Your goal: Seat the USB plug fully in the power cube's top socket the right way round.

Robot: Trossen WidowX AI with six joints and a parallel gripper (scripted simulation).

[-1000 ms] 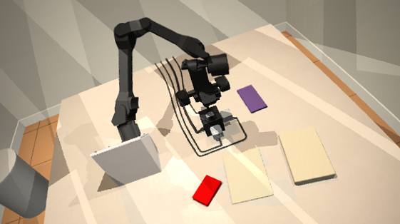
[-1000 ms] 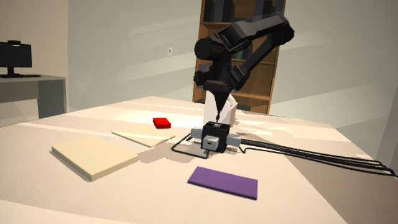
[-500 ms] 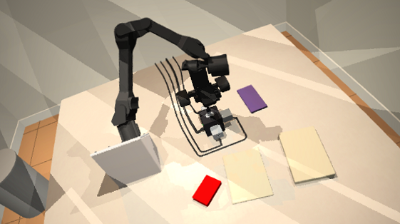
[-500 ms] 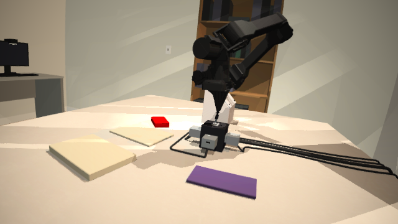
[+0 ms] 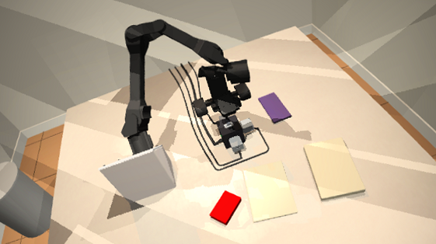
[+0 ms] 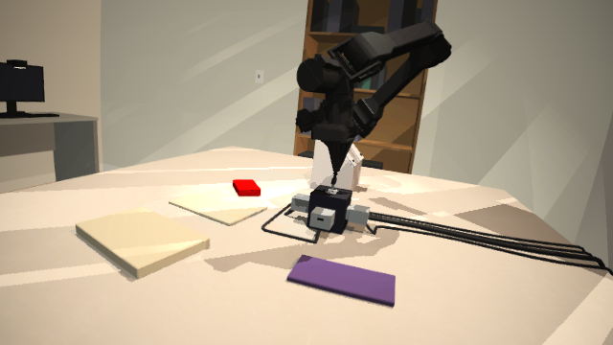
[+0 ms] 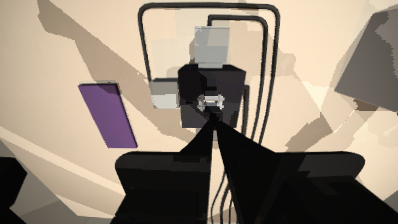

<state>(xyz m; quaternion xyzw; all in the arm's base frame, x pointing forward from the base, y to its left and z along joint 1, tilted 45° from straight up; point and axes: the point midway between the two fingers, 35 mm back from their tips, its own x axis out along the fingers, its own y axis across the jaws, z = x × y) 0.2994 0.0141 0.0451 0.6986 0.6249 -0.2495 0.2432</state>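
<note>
One pincer (image 6: 334,182) clamped on one USB plug (image 7: 210,102) atop one power cube (image 6: 329,211), two cream pads (image 5: 332,167) at 5 o'clock on the tabletop (image 5: 385,218)

A purple card (image 5: 274,106) lies right of frame centre in the top view. Lower down, a red block (image 5: 225,207) sits left of two cream pads (image 5: 269,191) (image 5: 334,168). A grey bin (image 5: 7,198) stands at the left edge. In the exterior view, a bookshelf (image 6: 418,125) fills the upper centre and a monitor (image 6: 21,82) sits upper left.
</note>
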